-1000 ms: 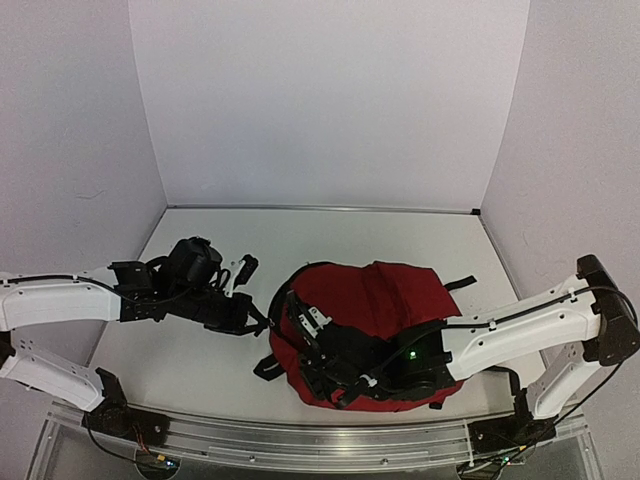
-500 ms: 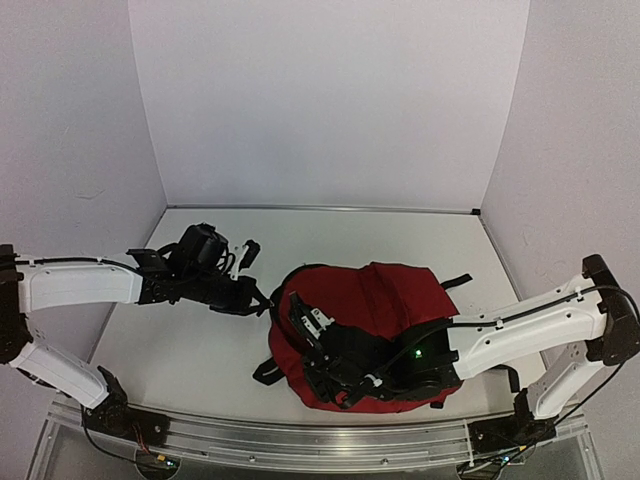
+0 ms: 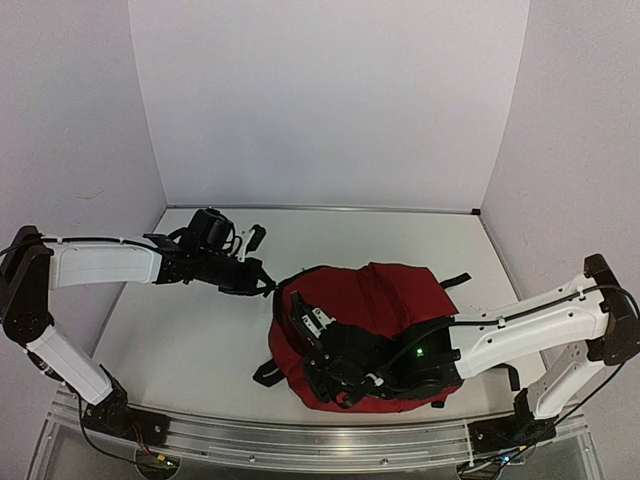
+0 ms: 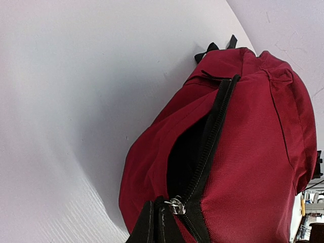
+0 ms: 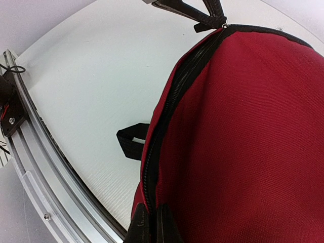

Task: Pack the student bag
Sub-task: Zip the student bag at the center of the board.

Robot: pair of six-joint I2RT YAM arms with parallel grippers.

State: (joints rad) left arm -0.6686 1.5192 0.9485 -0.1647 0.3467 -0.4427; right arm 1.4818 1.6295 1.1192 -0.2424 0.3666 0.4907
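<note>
The student bag (image 3: 390, 295), dark red with black zippers, lies on the white table right of centre. My left gripper (image 3: 264, 284) is at its upper left edge, shut on the zipper pull beside the silver slider (image 4: 176, 206). Past the slider, the zipper (image 4: 210, 136) gapes over a dark opening in the student bag (image 4: 253, 152). My right gripper (image 3: 312, 372) is low on the bag's near left side. In the right wrist view it (image 5: 150, 225) is shut on the student bag (image 5: 243, 126) at its zipper seam. The left gripper's fingers (image 5: 195, 11) show at the top of that view.
A black strap loop (image 5: 132, 142) lies on the table by the bag's near left corner (image 3: 265, 368). Another strap end (image 3: 460, 283) sticks out at the right. The aluminium rail (image 3: 300, 440) runs along the near edge. White walls close in the back and both sides.
My left arm has swung farther back and to the right, carrying the zipper pull along the bag's upper left edge. The right arm has held its place on the bag.
</note>
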